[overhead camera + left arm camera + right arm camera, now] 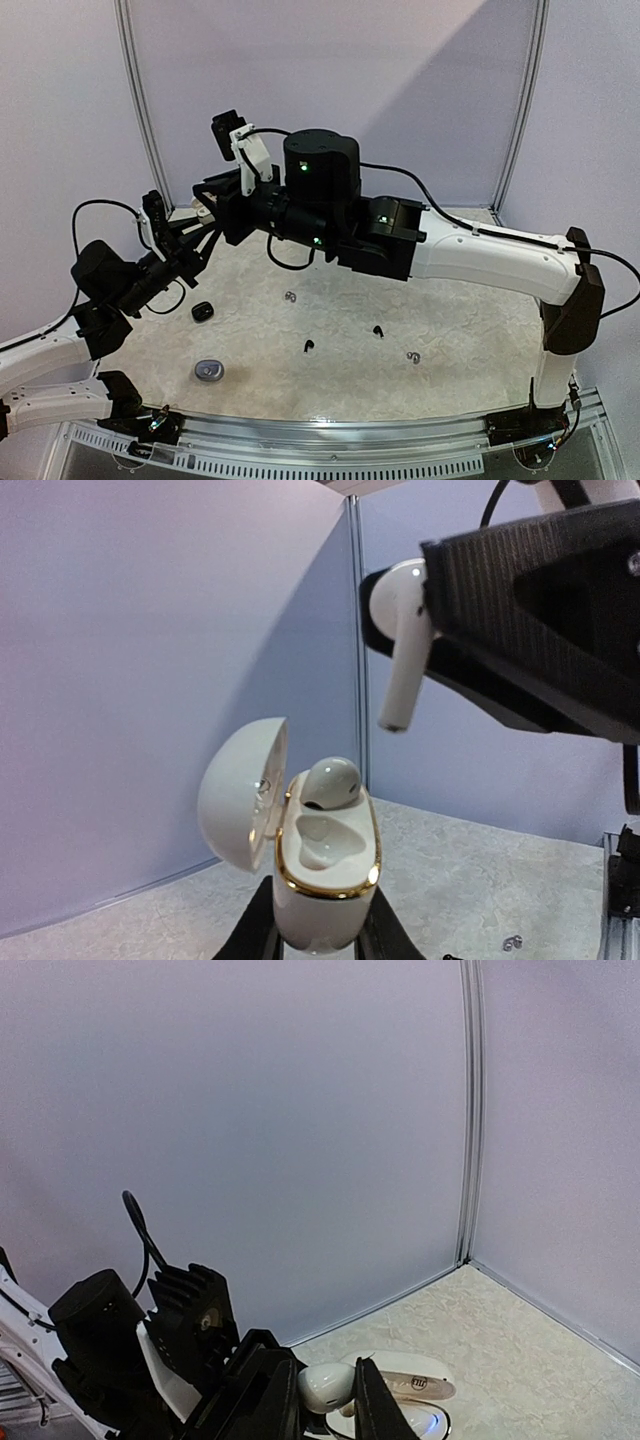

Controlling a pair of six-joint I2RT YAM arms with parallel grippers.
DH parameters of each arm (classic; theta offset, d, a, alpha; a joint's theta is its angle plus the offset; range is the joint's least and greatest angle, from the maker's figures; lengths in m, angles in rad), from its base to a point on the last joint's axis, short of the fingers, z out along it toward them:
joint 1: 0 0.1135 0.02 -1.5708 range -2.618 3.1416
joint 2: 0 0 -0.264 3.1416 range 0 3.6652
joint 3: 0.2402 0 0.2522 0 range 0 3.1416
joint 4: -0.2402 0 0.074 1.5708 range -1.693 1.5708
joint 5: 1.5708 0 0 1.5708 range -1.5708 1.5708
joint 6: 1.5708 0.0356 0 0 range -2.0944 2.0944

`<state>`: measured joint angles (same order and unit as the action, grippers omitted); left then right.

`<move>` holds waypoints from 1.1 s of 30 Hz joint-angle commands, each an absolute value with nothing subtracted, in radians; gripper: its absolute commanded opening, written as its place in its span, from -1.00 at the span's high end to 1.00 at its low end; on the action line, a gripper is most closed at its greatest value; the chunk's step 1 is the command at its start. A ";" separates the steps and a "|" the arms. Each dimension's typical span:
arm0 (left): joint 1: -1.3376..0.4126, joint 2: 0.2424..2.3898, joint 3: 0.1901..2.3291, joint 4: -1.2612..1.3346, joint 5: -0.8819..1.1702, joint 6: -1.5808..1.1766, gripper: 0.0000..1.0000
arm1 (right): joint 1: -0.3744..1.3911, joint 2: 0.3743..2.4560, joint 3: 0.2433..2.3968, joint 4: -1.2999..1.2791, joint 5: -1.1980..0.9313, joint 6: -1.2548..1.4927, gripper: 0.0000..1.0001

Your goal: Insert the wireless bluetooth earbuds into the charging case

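Note:
My left gripper (pixel 320 925) is shut on a white charging case (pixel 325 880) with a gold rim, held upright with its lid swung open to the left. One white earbud (pixel 330 780) sits in the far slot, and the near slot is empty. My right gripper (pixel 330 1392) is shut on a second white earbud (pixel 327 1385), which hangs stem down above and to the right of the case (pixel 405 1405). In the top view both grippers meet at the far left, left (pixel 195 240) and right (pixel 212 200).
On the table lie a black case (pixel 203 311), a grey case (pixel 209 371), two black earbuds (pixel 308 346) (pixel 378 330) and two silvery earbuds (pixel 290 296) (pixel 413 357). Pale walls close the back and sides.

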<state>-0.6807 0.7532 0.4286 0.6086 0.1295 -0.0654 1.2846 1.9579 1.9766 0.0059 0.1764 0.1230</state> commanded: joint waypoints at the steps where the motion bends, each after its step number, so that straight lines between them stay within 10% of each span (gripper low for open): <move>1: -0.695 0.760 0.419 0.644 0.145 -0.081 1.00 | 1.286 1.987 1.995 0.029 0.176 0.101 1.00; 33: -0.690 0.763 0.422 0.644 0.151 -0.081 1.00 | 1.261 2.000 1.920 -0.033 0.182 0.153 1.00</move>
<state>-0.6807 0.7654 0.4267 0.6090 0.1467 -0.0788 1.2686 2.0041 1.9614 0.0204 0.1734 0.1432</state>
